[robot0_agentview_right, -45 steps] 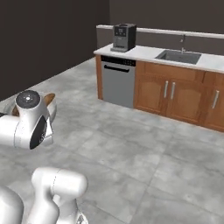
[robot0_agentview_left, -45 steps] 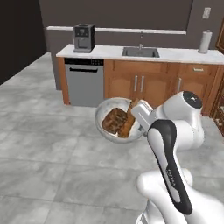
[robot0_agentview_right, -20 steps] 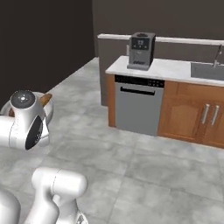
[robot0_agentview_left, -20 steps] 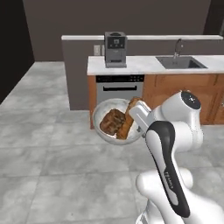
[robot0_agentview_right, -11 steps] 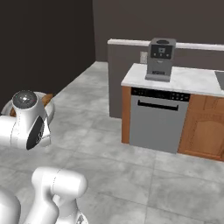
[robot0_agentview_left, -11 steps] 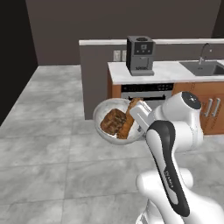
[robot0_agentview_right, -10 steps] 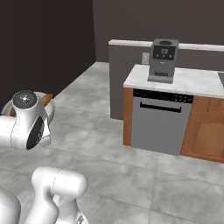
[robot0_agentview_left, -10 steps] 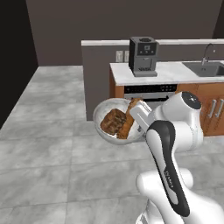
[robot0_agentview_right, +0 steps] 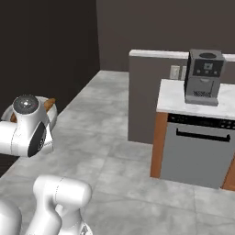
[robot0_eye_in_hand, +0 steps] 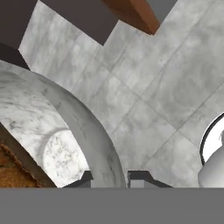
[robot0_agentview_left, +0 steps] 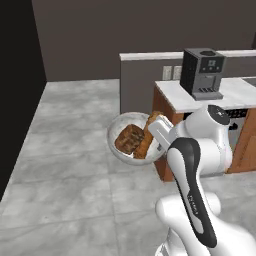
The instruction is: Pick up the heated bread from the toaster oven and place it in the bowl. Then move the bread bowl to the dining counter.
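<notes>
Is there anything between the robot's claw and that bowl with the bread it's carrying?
No. The gripper is shut on the rim of the bowl, one finger on each side, with the heated bread inside.

left base view: from behind the arm on its left, facing forward and down over the grey tiled floor [robot0_agentview_left: 75, 150] toward the coffee machine [robot0_agentview_left: 202, 71].
right base view: from behind on the right, facing forward at the same machine above a dishwasher [robot0_agentview_right: 197, 151].
hand view: very close along the bowl [robot0_eye_in_hand: 94, 131] rim, facing the floor.
shared: bowl, floor, coffee machine.
</notes>
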Tool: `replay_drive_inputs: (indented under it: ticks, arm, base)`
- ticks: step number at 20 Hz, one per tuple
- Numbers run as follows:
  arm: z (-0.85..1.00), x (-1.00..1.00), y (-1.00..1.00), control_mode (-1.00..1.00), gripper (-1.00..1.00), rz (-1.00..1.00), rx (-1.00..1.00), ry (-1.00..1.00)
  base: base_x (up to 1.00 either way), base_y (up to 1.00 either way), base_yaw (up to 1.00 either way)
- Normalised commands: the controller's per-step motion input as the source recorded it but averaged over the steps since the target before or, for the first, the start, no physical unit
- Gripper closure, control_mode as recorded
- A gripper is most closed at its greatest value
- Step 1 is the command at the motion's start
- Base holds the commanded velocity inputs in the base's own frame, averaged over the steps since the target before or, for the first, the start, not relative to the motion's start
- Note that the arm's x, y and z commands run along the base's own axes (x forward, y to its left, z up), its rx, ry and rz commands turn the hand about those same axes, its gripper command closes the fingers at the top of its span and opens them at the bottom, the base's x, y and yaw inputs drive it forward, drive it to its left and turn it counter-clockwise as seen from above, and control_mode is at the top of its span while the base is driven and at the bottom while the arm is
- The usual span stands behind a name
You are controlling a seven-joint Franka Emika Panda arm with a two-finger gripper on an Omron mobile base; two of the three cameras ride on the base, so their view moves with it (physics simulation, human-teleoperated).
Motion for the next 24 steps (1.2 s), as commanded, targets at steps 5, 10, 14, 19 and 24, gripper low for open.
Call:
replay_drive_inputs:
  ticks: [5, 10, 14, 19, 24]
  arm:
    - [0.00, 0.00, 0.00, 1.00, 1.00, 0.00, 0.00, 0.00]
    - [0.00, 0.00, 0.00, 1.00, 1.00, 0.00, 0.00, 0.00]
    - [0.00, 0.00, 0.00, 1.00, 1.00, 0.00, 0.00, 0.00]
    - [0.00, 0.00, 0.00, 1.00, 1.00, 0.00, 0.00, 0.00]
    - [0.00, 0.00, 0.00, 1.00, 1.00, 0.00, 0.00, 0.00]
  base:
    - [1.00, 1.00, -0.19]
    - [1.00, 1.00, -0.24]
    - [1.00, 0.92, -0.32]
    - [1.00, 0.93, -0.33]
    - [1.00, 0.95, -0.38]
